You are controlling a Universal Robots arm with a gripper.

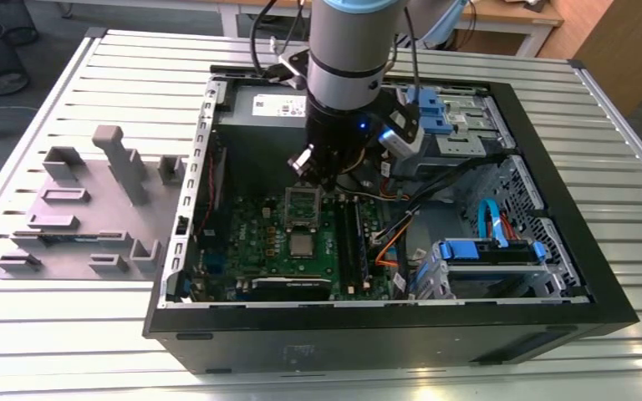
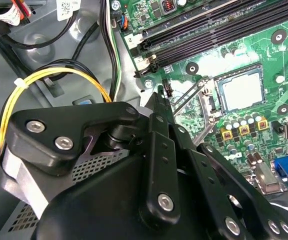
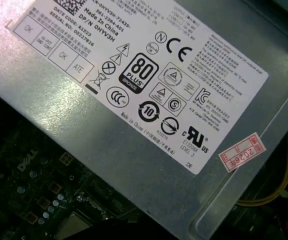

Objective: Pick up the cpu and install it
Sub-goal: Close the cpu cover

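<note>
The cpu (image 1: pixel 302 244) is a small silvery square lying flat in its socket on the green motherboard (image 1: pixel 257 242), inside the open computer case. In the second wrist view the cpu (image 2: pixel 242 90) shows its pale metal top. The dark socket frame (image 1: pixel 302 203) stands hinged up beside it, and its frame and lever (image 2: pixel 194 107) lie just off my fingertips. My gripper (image 1: pixel 304 163) hangs above that raised frame, apart from the cpu. The black fingers (image 2: pixel 157 125) meet at their tips, so the gripper (image 2: pixel 159 94) is shut, with nothing visible between them.
The grey power-supply box (image 1: pixel 265 104) with its label (image 3: pixel 149 85) lies close behind the arm. Yellow and black cables (image 2: pixel 49 80) run beside the gripper. Memory slots (image 2: pixel 209 35) flank the socket. Blue drive cages (image 1: pixel 488 251) take up the case's side on the exterior view's right. Lilac-grey holder blocks (image 1: pixel 87 209) stand outside the case.
</note>
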